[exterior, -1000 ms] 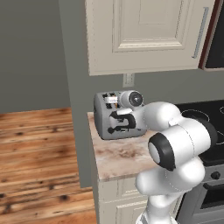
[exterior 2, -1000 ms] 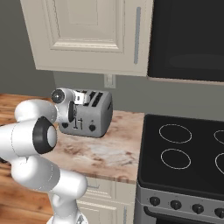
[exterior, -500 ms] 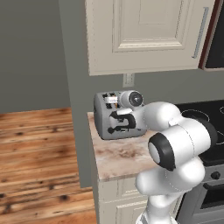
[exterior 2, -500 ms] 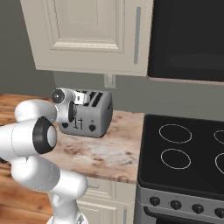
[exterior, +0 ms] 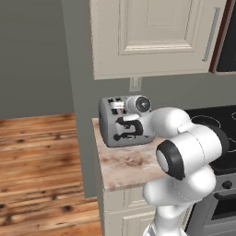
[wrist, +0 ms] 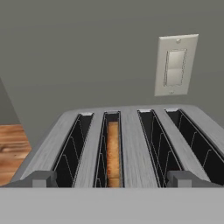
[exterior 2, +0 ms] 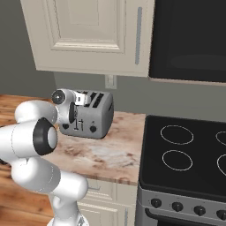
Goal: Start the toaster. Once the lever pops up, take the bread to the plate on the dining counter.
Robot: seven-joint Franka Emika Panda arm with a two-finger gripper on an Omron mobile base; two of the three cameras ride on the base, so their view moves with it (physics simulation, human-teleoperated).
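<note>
The silver-grey toaster [exterior: 110,124] [exterior 2: 95,115] stands on the short marble counter against the wall. In the hand view its four dark slots [wrist: 131,144] run away from me, and the bread [wrist: 113,151], a tan slice, sits down inside the second slot from the left. My gripper [wrist: 111,180] [exterior: 123,129] [exterior 2: 76,115] hovers at the toaster's front top edge, open, its fingertips [wrist: 41,178] spread wider than the two middle slots and holding nothing. The plate and the dining counter are out of view.
A light switch [wrist: 176,65] [exterior: 135,84] sits just behind the toaster. Cream upper cabinets [exterior: 152,37] hang overhead. A black stovetop [exterior 2: 185,154] adjoins the counter [exterior 2: 101,154] on the right. The counter's left end drops to wooden floor [exterior: 41,152].
</note>
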